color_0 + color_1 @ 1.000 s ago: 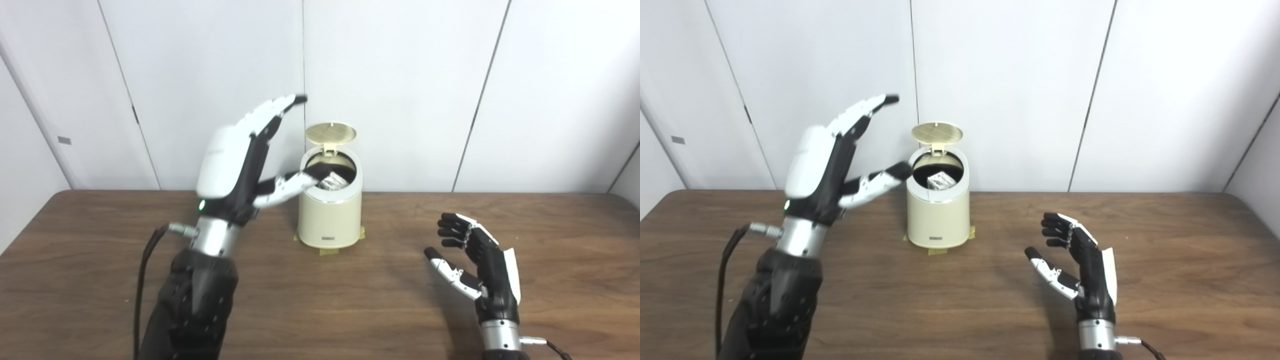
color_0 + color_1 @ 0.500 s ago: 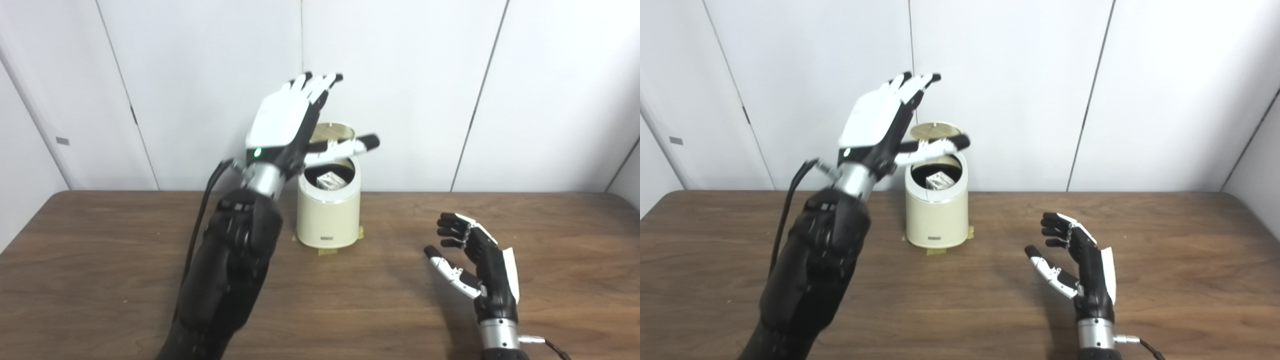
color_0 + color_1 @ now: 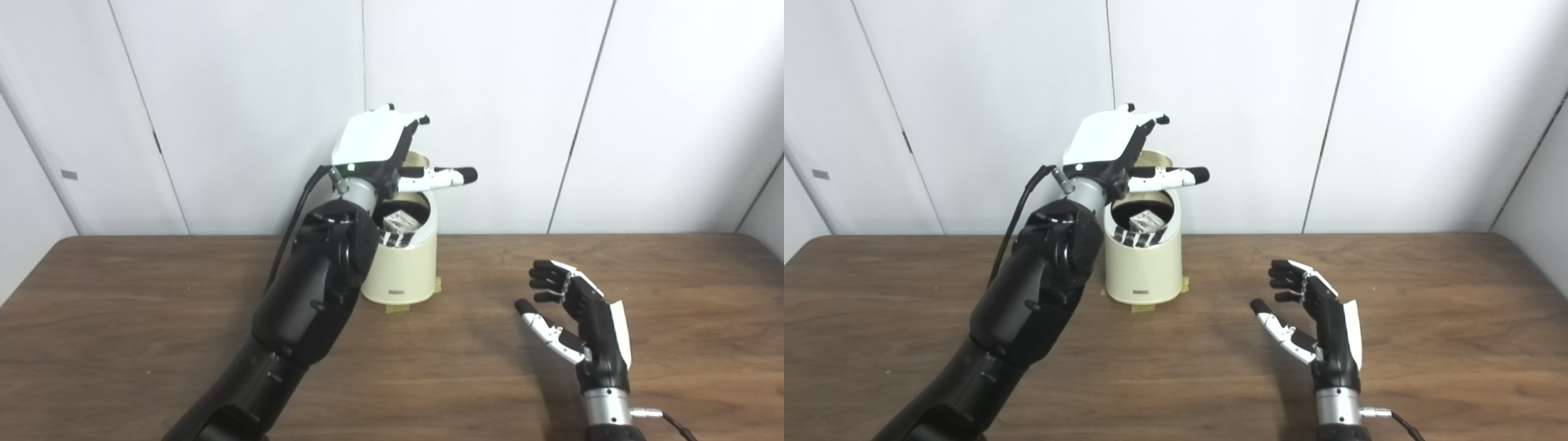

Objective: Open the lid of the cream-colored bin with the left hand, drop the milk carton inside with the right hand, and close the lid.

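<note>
The cream-colored bin stands at the back middle of the table, held down with tape. Its round lid stands open behind the opening and is mostly hidden by my left hand. The milk carton lies inside the bin, silvery and partly visible. My left hand is open, raised over the bin's back edge, fingers curled over the lid's top and thumb pointing right. My right hand is open and empty, upright above the table at the right front.
The brown wooden table runs to a white panelled wall right behind the bin. My left forearm crosses in front of the bin's left side. A black cable hangs from the left wrist.
My left hand has moved right and back over the bin and tipped forward onto the top of the raised lid. My right hand has stayed in place. The camera has shifted slightly.
</note>
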